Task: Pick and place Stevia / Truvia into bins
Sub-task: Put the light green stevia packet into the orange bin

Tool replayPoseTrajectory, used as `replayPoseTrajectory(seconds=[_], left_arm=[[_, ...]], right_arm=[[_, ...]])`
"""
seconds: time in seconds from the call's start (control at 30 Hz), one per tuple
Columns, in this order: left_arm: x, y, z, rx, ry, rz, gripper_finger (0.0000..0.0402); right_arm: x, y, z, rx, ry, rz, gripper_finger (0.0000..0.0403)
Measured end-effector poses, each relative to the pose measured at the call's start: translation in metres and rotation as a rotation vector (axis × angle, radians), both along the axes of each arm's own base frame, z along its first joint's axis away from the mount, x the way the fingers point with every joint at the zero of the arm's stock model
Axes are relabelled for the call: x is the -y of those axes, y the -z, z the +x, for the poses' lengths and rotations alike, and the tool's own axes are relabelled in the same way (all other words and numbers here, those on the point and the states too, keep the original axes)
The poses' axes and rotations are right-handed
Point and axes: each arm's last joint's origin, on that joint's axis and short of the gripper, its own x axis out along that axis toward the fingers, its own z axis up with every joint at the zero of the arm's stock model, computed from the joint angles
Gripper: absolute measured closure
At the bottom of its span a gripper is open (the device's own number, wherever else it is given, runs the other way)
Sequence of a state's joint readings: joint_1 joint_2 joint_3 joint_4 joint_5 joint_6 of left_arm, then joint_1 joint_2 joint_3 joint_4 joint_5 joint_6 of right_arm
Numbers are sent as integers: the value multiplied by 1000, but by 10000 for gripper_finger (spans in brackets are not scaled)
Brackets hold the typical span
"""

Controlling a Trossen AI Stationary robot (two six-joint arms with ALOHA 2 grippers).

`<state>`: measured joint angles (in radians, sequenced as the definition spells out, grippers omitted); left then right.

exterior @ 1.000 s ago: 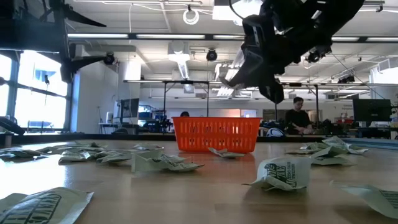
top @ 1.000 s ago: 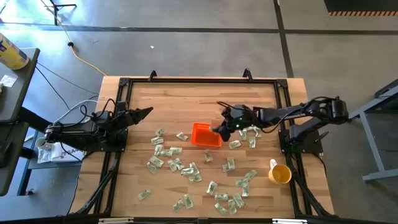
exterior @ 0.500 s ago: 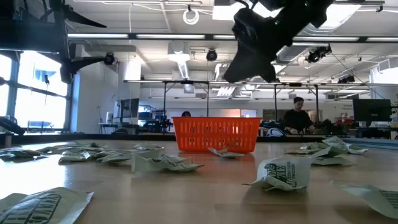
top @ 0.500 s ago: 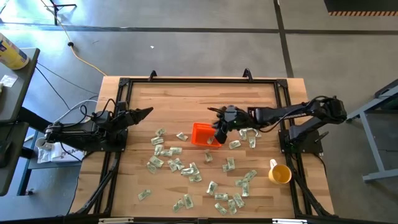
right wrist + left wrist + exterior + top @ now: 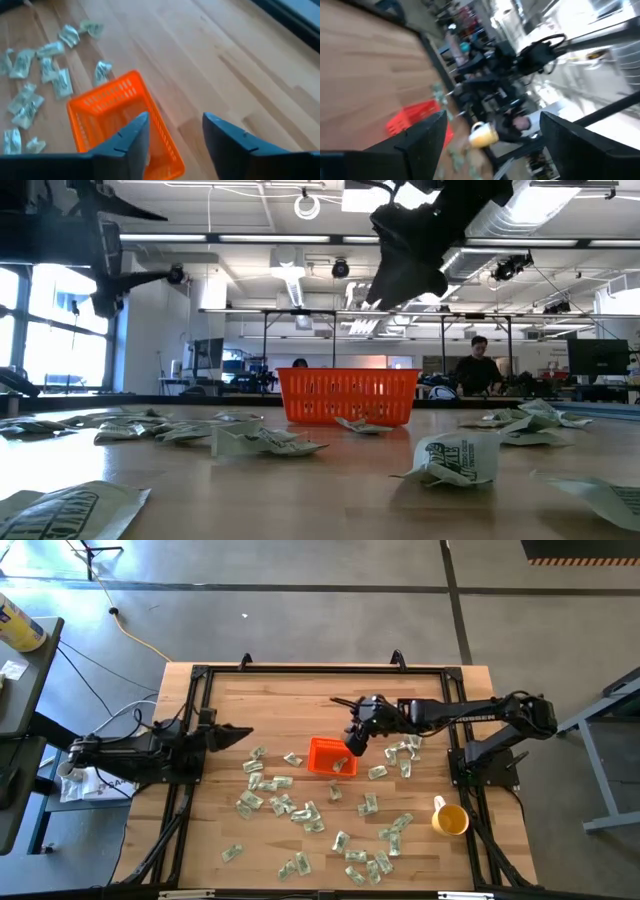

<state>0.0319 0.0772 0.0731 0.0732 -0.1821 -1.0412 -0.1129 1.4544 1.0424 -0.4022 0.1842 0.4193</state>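
The orange basket [image 5: 322, 753] stands mid-table on its base; it also shows in the low view [image 5: 348, 395] and the right wrist view [image 5: 107, 107]. A pale sachet [image 5: 338, 765] lies in its near right corner. Many pale green and white sachets [image 5: 300, 810] lie flat on the wood, near and right of the basket. My right gripper [image 5: 353, 743] hangs open and empty above the basket's far right corner [image 5: 175, 117], well above the table [image 5: 400, 285]. My left gripper [image 5: 246, 731] is open and empty, hovering left of the basket [image 5: 492, 117].
A yellow cup [image 5: 449, 820] stands by the table's right edge. More sachets [image 5: 400, 752] lie right of the basket, under my right arm. A black frame rail [image 5: 320, 671] borders the table. Bare wood lies toward the far edge. A person [image 5: 478, 365] sits in the room behind.
My right gripper has risen and drawn toward the far edge, away from the basket's right rim. The pale sachet seen at its fingertips a second ago is gone from them. My left gripper has swung slightly toward the near edge and now points level toward the right.
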Motion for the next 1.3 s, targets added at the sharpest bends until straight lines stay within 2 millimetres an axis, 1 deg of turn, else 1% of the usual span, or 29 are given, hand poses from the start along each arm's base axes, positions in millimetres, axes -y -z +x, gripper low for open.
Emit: replayPoseTrajectory(seconds=[0.1,0.23,0.33,0.43,0.57,0.67,0.8,0.9,1.0,1.17,1.3], left_arm=[[1,2,7,-71,28,5,88],[1,-3,19,-167,63,5,127],[1,-7,32,-256,63,6,135],[0,-11,48,-352,70,52,129],[0,-22,76,-456,115,192,118],[-1,-30,97,-559,160,350,113],[-6,-35,123,-731,245,551,115],[-12,-27,136,-850,382,647,125],[-18,-11,145,-933,489,681,140],[-21,9,156,-976,559,721,159],[-21,20,162,-993,594,775,157]], right_arm=[[-3,2,-2,-39,-32,5,195],[-9,6,-6,-100,-57,-18,169],[-10,7,-8,-127,-52,-19,163],[-9,9,-10,-147,-32,0,163],[-8,11,-13,-180,-17,27,166],[-8,12,-15,-202,-1,46,166],[-9,13,-19,-232,10,57,166],[-11,14,-21,-259,8,54,167],[-12,16,-23,-289,8,47,167],[-17,16,-25,-310,2,34,167],[-21,16,-24,-310,3,8,167]])
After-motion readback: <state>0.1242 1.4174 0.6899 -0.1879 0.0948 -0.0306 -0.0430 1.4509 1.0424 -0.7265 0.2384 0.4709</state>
